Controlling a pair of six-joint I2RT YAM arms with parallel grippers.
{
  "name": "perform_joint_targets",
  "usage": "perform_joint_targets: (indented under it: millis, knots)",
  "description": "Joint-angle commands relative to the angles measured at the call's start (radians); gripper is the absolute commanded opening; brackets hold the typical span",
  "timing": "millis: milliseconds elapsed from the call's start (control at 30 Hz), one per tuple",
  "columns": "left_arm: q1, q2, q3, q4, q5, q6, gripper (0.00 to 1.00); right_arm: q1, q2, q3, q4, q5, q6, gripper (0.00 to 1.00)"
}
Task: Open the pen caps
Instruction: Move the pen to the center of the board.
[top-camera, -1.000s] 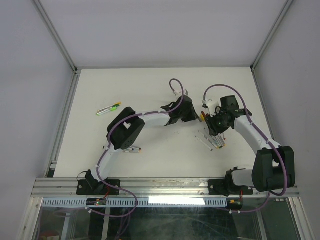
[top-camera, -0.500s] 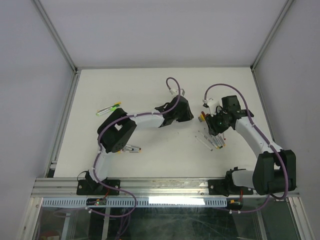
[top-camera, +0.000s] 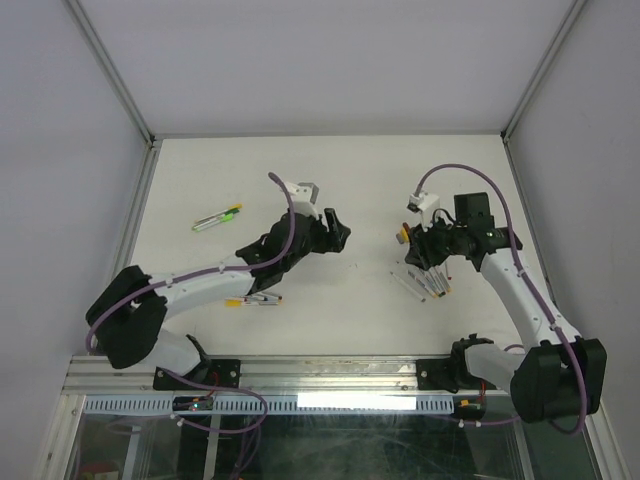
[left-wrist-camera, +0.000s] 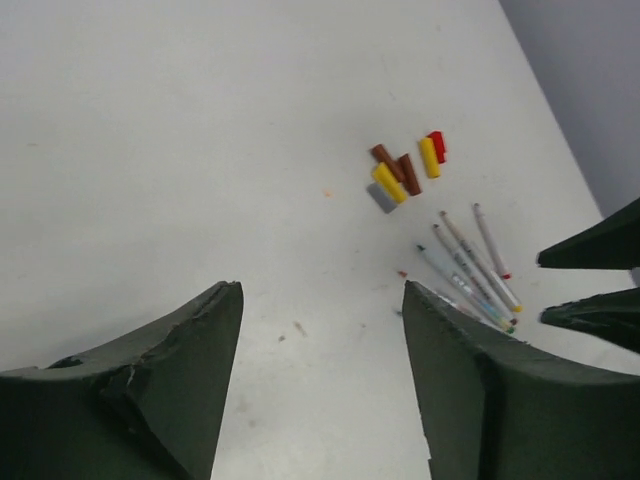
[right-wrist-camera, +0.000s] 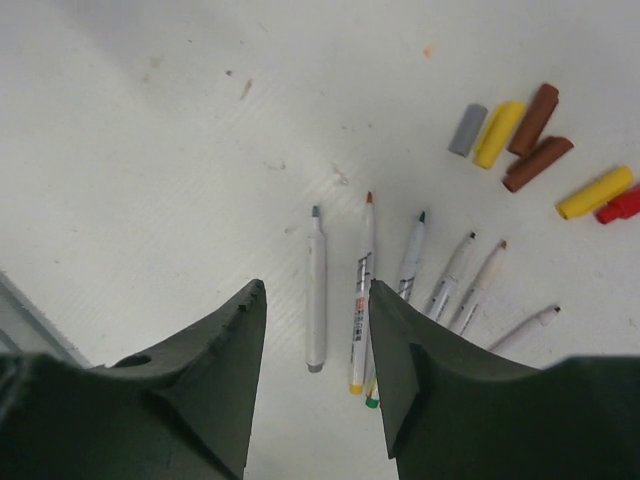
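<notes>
Pen caps are lying clustered near uncapped pens; right gripper is hovering over the pens, jaws apart, empty; left gripper is hanging wide open, empty.

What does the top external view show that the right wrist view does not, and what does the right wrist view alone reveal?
Only top external: the left arm, the right arm, three pens far left and more pens by the left arm. Only right wrist: bare pen tips and the red cap. Both: the row of uncapped pens with loose caps beside it.
</notes>
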Motion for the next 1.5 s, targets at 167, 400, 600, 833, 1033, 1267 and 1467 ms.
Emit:
perform_joint_targets:
  millis: [167, 400, 600, 833, 1033, 1267, 1467]
  knots:
    - [0.114, -0.296, -0.263, 0.025, -0.136, 0.116, 0.85, 0.019, -0.002, 0.132, -0.004, -0.339, -0.129, 0.49]
    - [0.309, -0.409, -0.354, 0.001, -0.086, 0.147, 0.99, 0.131, 0.087, 0.231, -0.054, -0.435, -0.217, 0.49]
    - [0.403, -0.379, -0.328, -0.048, 0.007, 0.14, 0.99, 0.142, 0.125, 0.215, -0.073, -0.47, -0.249, 0.49]
    - [0.406, -0.442, -0.363, -0.103, 0.146, -0.027, 0.99, 0.142, 0.1, 0.122, -0.012, -0.524, -0.256, 0.49]
    - [0.405, -0.532, -0.439, -0.093, 0.245, -0.139, 0.99, 0.153, 0.092, 0.098, 0.007, -0.547, -0.257, 0.49]
    - [0.405, -0.647, -0.491, -0.178, 0.243, -0.273, 0.99, 0.17, 0.094, 0.087, 0.024, -0.514, -0.252, 0.49]
    - [0.405, -0.699, -0.525, -0.273, 0.251, -0.447, 0.99, 0.197, 0.107, 0.083, 0.037, -0.479, -0.243, 0.49]
